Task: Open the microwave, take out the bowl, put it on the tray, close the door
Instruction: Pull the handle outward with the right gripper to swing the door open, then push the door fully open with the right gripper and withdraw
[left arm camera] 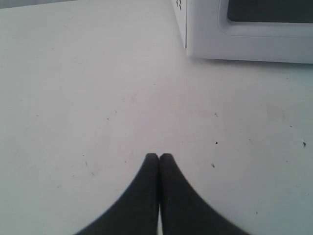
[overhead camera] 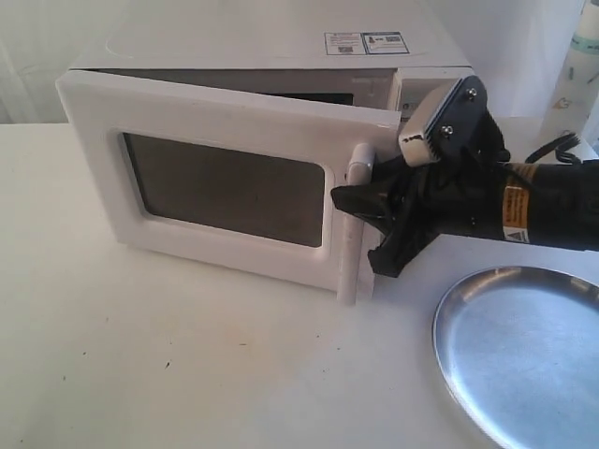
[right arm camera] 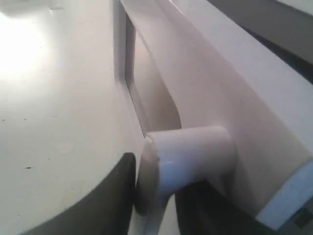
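Observation:
The white microwave (overhead camera: 271,42) stands at the back of the table with its door (overhead camera: 225,187) swung partly open. My right gripper (overhead camera: 360,201) is shut on the door's vertical white bar handle (overhead camera: 354,224), one black finger on each side of the handle (right arm camera: 183,161). The bowl is hidden behind the door. The shiny silver tray (overhead camera: 524,351) lies at the front right. My left gripper (left arm camera: 159,156) hovers shut and empty over bare table, with a corner of the microwave (left arm camera: 244,34) ahead of it.
The white table (overhead camera: 140,355) carries everything, with small dark specks on it. A black cable (overhead camera: 552,145) and a pale object (overhead camera: 580,84) sit at the far right behind the right arm.

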Controlling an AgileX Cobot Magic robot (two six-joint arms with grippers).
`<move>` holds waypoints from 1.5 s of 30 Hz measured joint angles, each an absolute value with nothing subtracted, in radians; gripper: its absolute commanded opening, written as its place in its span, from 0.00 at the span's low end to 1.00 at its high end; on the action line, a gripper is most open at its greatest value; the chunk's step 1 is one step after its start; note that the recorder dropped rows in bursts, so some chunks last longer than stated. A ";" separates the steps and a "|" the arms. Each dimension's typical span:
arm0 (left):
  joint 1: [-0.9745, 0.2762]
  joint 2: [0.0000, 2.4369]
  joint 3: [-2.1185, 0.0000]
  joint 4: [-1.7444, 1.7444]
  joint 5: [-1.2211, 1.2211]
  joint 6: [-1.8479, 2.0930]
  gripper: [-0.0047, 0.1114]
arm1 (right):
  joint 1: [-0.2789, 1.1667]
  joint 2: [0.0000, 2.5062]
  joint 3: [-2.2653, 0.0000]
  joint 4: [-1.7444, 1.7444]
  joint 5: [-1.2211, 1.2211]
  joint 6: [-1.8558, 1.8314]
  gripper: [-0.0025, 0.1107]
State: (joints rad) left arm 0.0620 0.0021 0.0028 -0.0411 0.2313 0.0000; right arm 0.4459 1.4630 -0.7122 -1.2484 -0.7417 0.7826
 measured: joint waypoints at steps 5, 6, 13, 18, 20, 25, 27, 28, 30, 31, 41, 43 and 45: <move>0.062 0.002 0.003 -0.041 0.231 0.000 0.04 | 0.448 1.445 -0.717 -1.447 -0.801 0.859 0.48; 0.062 0.002 0.003 -0.041 0.231 0.000 0.04 | 0.448 1.440 -0.723 -1.496 -0.809 0.887 0.48; 0.062 0.002 0.003 -0.041 0.231 0.000 0.04 | 0.458 1.416 -0.727 -1.697 -0.845 1.198 0.17; 0.062 0.002 0.003 -0.041 0.231 0.000 0.04 | 0.460 1.389 -0.672 -1.743 -0.835 1.232 0.02; 0.062 0.002 0.003 -0.041 0.231 0.000 0.04 | 0.460 1.366 -0.657 -1.745 -0.829 1.263 0.02; 0.062 0.002 0.003 -0.041 0.231 0.000 0.04 | 0.460 1.293 -0.626 -1.745 -0.924 1.277 0.02; 0.062 0.002 0.003 -0.041 0.231 0.000 0.04 | 0.460 1.252 -0.621 -1.745 -0.969 1.277 0.02; 0.062 0.002 0.003 -0.041 0.231 0.000 0.04 | 0.460 1.228 -0.621 -1.745 -0.979 1.277 0.02; 0.062 0.002 0.003 -0.041 0.231 0.000 0.04 | 0.460 1.179 -0.620 -1.745 -0.948 1.277 0.02; 0.062 0.002 0.003 -0.041 0.231 0.000 0.04 | 0.460 1.150 -0.620 -1.747 -0.898 1.277 0.02; 0.062 0.002 0.003 -0.041 0.231 0.000 0.04 | 0.460 1.055 -0.671 -1.255 -0.171 1.057 0.02; 0.062 0.002 0.003 -0.041 0.231 0.000 0.04 | 0.460 1.108 -0.703 -1.212 -0.192 1.026 0.02; 0.062 0.002 0.003 -0.041 0.231 0.000 0.04 | 0.460 1.183 -0.728 -1.191 -0.286 1.012 0.02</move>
State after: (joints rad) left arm 0.0620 0.0021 0.0028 -0.0411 0.2313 0.0000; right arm 0.4596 1.1832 -0.7285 -1.1913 -0.2858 1.0117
